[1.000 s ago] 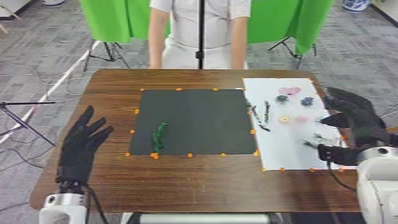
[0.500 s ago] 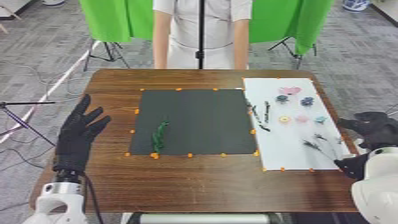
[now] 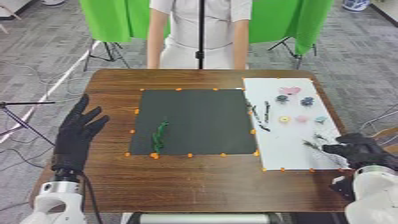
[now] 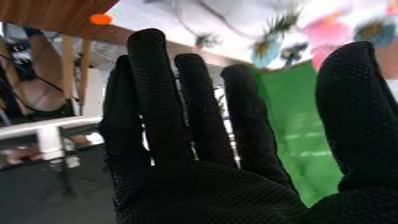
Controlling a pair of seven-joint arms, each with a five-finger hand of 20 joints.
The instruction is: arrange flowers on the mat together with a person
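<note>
At the white rectangular mat [image 3: 280, 145], we are holding our black-gloved right hand [image 3: 362, 151] open, ideally to pinch the feathery grey-green sprig [image 3: 311, 145] gently.

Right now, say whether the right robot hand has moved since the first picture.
Yes: the right robot hand has moved nearer the robot, along the right edge of the white sheet.

The right robot hand [image 3: 366, 154] has drawn back to the near right corner of the white sheet [image 3: 281, 149].
</note>
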